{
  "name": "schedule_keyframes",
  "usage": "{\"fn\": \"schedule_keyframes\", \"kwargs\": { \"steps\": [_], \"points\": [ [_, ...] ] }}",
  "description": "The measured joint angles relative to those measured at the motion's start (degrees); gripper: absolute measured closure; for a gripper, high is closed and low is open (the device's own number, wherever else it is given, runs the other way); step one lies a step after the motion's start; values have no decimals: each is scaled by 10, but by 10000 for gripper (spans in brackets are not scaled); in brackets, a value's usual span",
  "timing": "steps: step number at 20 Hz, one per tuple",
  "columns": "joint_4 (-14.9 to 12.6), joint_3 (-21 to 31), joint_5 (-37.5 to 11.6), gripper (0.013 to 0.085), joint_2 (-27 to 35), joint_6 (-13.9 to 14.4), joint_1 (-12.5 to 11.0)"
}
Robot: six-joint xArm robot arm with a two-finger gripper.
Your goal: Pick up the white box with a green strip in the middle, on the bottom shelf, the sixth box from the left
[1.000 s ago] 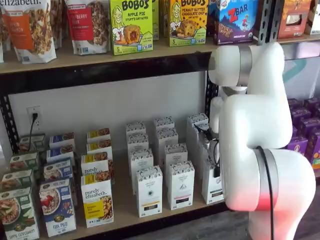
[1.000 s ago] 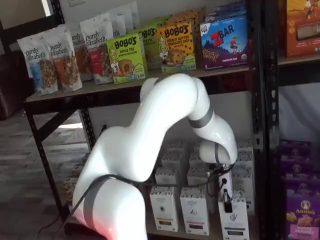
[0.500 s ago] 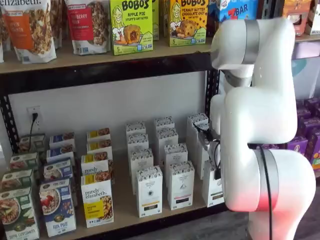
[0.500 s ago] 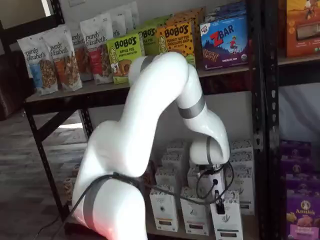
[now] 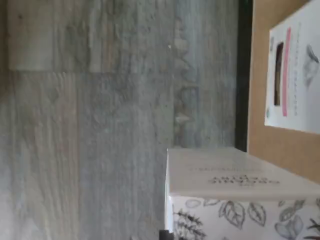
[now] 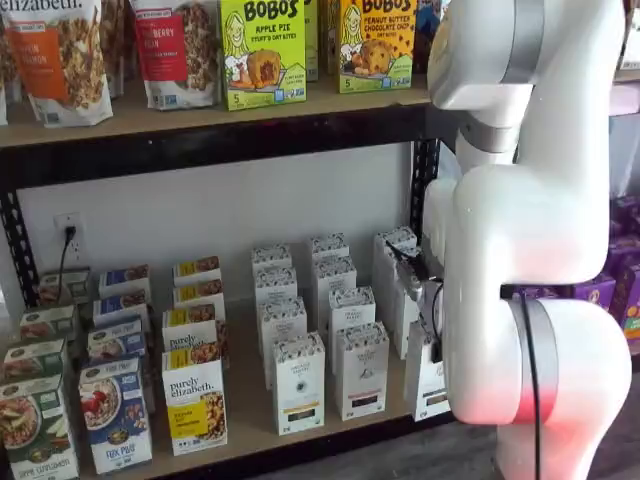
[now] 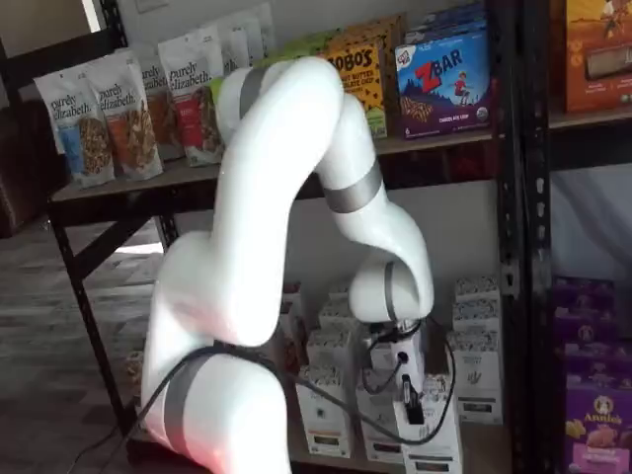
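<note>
The white box (image 7: pixel 434 439) is a tall slim carton with a speckled top band, and my gripper (image 7: pixel 413 410) is shut on it. A black finger (image 7: pixel 408 400) lies against its side. In both shelf views the box hangs at the front right edge of the bottom shelf (image 6: pixel 250 405), partly behind my arm; there the gripper (image 6: pixel 433 340) sits at the top of the box (image 6: pixel 424 378). The wrist view shows the box's leaf-patterned top and white face (image 5: pixel 235 180) out over the shelf's black front rail (image 5: pixel 243 75).
Rows of like white cartons (image 6: pixel 298 380) stand beside it, and Purely Elizabeth boxes (image 6: pixel 194 400) further left. Purple boxes (image 7: pixel 597 415) fill the rack to the right. A black upright post (image 7: pixel 528 247) stands close by. Wood floor (image 5: pixel 100 125) lies below.
My arm's upper links have swung up and back. The gripper and the white box have shifted together out from the row toward the shelf's front edge.
</note>
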Motion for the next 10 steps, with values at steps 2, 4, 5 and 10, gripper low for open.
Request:
{"fn": "schedule_keyframes", "kwargs": {
  "steps": [2,4,5,10],
  "points": [
    [8,39,-3,450,-40,-3,4],
    [4,79,-5,450,-83,5,9],
    [4,94,-6,450,-99,8,12],
    [2,172,7,450,-195,16,19]
  ]
}}
